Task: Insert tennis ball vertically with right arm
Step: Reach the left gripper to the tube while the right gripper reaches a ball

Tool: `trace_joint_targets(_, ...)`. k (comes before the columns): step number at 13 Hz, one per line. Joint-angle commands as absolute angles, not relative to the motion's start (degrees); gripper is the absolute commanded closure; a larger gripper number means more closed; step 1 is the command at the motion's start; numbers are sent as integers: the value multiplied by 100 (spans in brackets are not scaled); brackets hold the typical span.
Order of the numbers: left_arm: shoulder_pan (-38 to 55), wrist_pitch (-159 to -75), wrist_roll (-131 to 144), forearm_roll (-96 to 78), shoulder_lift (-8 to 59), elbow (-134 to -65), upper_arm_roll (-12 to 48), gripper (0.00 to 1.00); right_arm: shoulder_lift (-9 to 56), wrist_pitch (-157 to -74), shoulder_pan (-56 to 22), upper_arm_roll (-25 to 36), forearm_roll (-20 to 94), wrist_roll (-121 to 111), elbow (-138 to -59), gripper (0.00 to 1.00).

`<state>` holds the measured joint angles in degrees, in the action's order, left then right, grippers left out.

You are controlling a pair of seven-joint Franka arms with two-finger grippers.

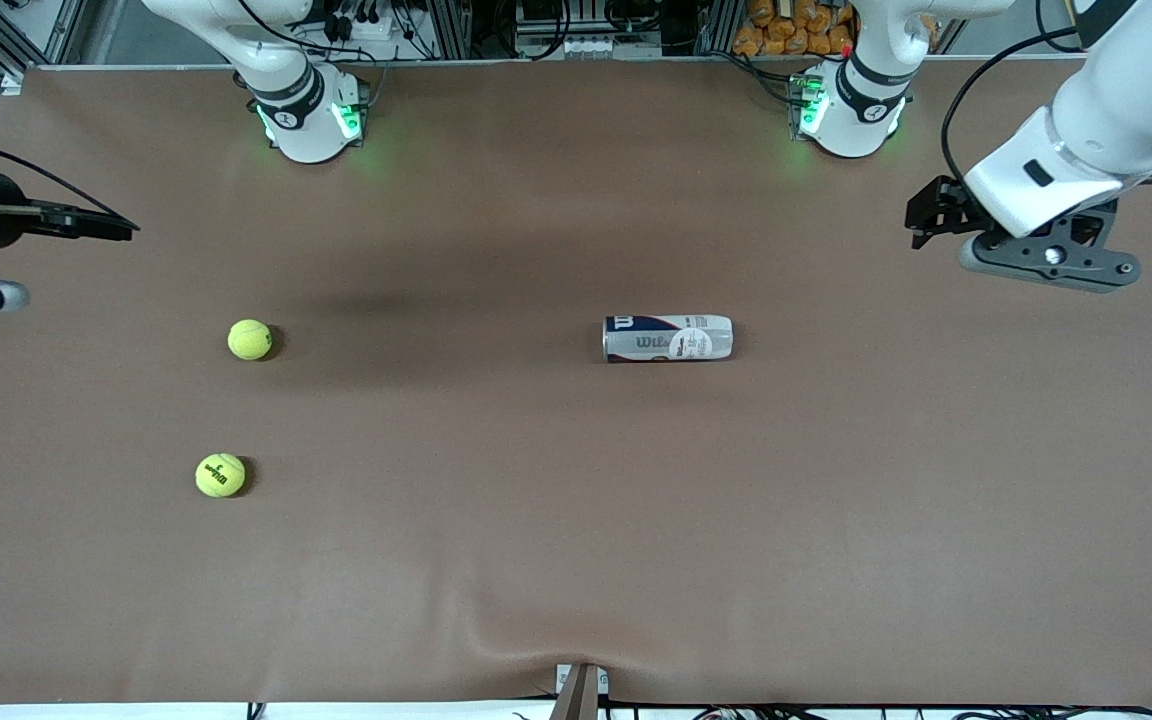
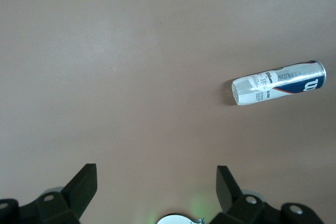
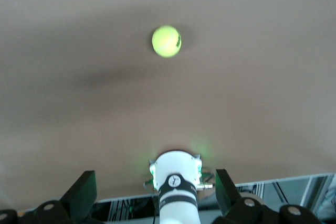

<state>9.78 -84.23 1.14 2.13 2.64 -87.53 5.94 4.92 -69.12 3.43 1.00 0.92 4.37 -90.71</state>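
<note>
Two yellow tennis balls lie toward the right arm's end of the table: one [image 1: 250, 339] farther from the front camera, the other [image 1: 220, 475] nearer. A white and blue Wilson ball can [image 1: 668, 338] lies on its side near the table's middle, also in the left wrist view [image 2: 278, 83]. My right gripper [image 1: 101, 225] hangs open and empty over the right arm's end. Its wrist view shows one ball [image 3: 166, 41] well clear of the open fingers [image 3: 84, 190]. My left gripper [image 1: 923, 215] hangs open and empty over the left arm's end.
Brown cloth covers the table [image 1: 576, 520]. Both arm bases [image 1: 308, 115] [image 1: 851, 110] stand at the edge farthest from the front camera. A small clamp [image 1: 581, 690] sits at the edge nearest that camera.
</note>
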Motion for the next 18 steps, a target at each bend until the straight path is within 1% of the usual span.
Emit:
trace_joint_targets(1,1185,-8455,114,202,377,-8710,598,0,492,-6829,404,88,88,554,-9420,0)
trace_joint_targets(4,1257,-8578,97,211,562,-8701,624,0,492,-7021,510,88,88,554,-9633,0)
trace_joint_targets(7,1537,-8692,132,324,799,-8666,642,0,475,-7601,553,97,79,554,-9720,0)
trace_joint_targets(11,2239,-8946,106,807,1387,-8561,642,0,483,-8628,493,97,70,545,-9852,0)
trace_joint_targets(13,2303,-9079,-113,914,1607,-8543,694,0,597,-9295,475,79,70,536,-9957,0)
trace_joint_targets(15,2303,-9202,-1032,905,1731,-8578,835,0,676,-10042,387,79,79,536,-10238,0)
trace_joint_targets(18,2338,-9141,-2562,896,1845,-8832,870,0,843,-10413,246,79,70,519,-10266,0)
